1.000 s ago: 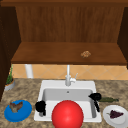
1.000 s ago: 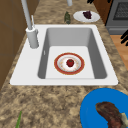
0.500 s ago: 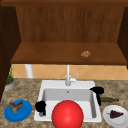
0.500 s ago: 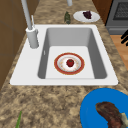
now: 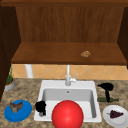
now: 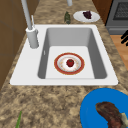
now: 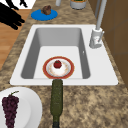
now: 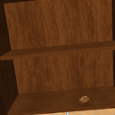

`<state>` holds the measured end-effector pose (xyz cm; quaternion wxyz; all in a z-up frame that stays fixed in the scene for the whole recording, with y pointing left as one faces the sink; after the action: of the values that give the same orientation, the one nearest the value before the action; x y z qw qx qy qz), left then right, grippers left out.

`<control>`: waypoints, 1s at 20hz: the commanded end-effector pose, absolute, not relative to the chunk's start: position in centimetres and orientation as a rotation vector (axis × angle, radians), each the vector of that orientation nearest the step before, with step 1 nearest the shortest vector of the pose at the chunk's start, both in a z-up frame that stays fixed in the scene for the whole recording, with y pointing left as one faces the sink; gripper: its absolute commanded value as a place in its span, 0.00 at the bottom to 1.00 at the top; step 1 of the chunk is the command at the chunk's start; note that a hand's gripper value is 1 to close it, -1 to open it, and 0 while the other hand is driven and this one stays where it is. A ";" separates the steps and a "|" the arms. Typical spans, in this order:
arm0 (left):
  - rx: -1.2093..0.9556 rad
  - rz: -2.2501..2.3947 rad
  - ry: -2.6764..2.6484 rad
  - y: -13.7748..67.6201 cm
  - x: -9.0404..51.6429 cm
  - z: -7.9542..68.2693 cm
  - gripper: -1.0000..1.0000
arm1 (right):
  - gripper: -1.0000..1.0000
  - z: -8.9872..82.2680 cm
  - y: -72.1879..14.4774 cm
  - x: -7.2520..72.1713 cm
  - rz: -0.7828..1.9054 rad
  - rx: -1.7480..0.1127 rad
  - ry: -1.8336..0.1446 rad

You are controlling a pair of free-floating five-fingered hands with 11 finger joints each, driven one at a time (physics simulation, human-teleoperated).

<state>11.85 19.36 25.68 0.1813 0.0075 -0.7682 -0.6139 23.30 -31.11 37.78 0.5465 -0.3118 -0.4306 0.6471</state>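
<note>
My left hand (image 5: pixel 40 107) hovers at the sink's front left corner, next to a blue plate (image 5: pixel 25 113) that carries a brown piece of meat (image 5: pixel 16 106). Above a lying green bottle (image 5: pixel 107 99) on the right counter floats my right hand (image 5: pixel 106 87). In the right side view two hands (image 7: pixel 10 15) (image 7: pixel 17 3) hang off the counter's front edge with straight fingers and hold nothing. A red-rimmed plate (image 6: pixel 60 68) with a small red fruit (image 6: pixel 70 62) lies in the white sink (image 6: pixel 65 81). The front view has a big red round shape (image 5: pixel 67 115) at the sink's front.
A white plate (image 5: pixel 110 120) with dark grapes (image 5: pixel 115 114) sits at the front right. The faucet (image 5: pixel 68 77) stands behind the basin. A small brown lump (image 5: pixel 85 54) rests on the wooden shelf (image 5: pixel 50 56). A potted plant (image 5: pixel 9 82) stands at far left, a stove (image 6: pixel 120 12) beyond the counter.
</note>
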 end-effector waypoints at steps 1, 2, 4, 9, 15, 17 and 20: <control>0.021 -1.734 -2.169 19.4 11.9 25.7 0.50 | 0.00 39.4 -33.5 23.3 1.506 -0.708 -1.052; 0.021 -1.734 -2.169 19.4 11.9 25.7 0.50 | 0.00 39.9 -34.0 23.3 1.503 -0.704 -1.056; 0.021 -1.733 -2.169 19.4 11.9 25.7 0.50 | 0.00 40.9 -35.2 23.3 1.500 -0.700 -1.059; 0.022 -1.733 -2.169 19.4 11.9 25.7 0.50 | 0.00 42.7 -38.3 23.3 1.496 -0.692 -1.062; 0.022 -1.733 -2.169 19.4 11.9 25.7 0.50 | 0.00 43.3 -42.4 23.7 1.494 -0.689 -1.068; 0.022 -1.733 -2.169 19.4 11.9 25.7 0.50 | 0.00 43.3 -43.8 24.2 1.488 -0.686 -1.079; 0.022 -1.733 -2.169 19.4 11.9 25.7 0.50 | 0.00 43.2 -45.9 24.8 1.484 -0.678 -1.088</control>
<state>11.85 19.36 25.68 0.1813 0.0077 -0.7683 -0.6139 24.20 -43.73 43.28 0.5515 -0.2990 -0.4500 0.6356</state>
